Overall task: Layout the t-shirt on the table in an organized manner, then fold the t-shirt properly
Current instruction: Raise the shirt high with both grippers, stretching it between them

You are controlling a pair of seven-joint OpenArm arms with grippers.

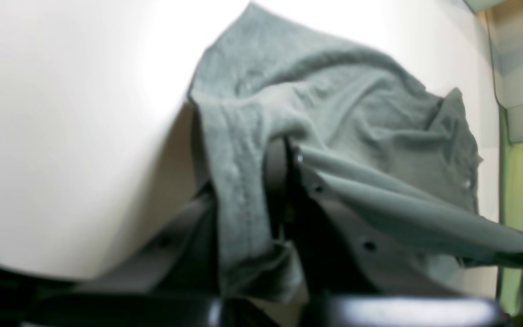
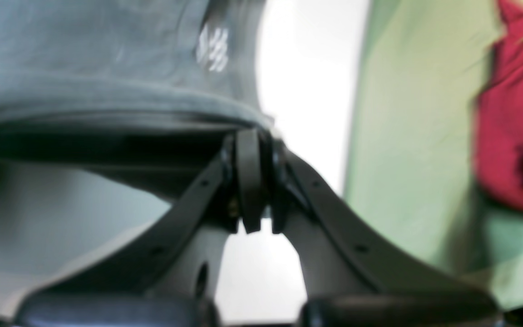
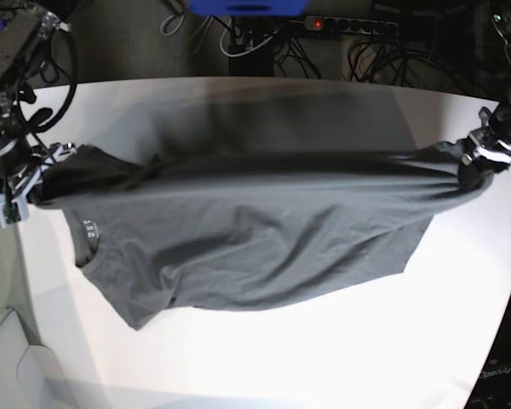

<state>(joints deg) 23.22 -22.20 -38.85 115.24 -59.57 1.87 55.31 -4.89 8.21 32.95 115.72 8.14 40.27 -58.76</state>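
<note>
1. The table (image 3: 264, 358) lies white and broad beneath the work.
2. The t-shirt (image 3: 255, 230) hangs stretched between both arms, its lower part draping onto the table; I judge the spreading step goes best by keeping the top edge taut and level while lowering evenly.
3. The left gripper (image 1: 288, 156) is clamped on bunched cloth.
4. The right gripper (image 2: 257, 177) is pinched together on a hem.

white print inside t-shirt (image 2: 107, 59) neck is unreadable.
</note>
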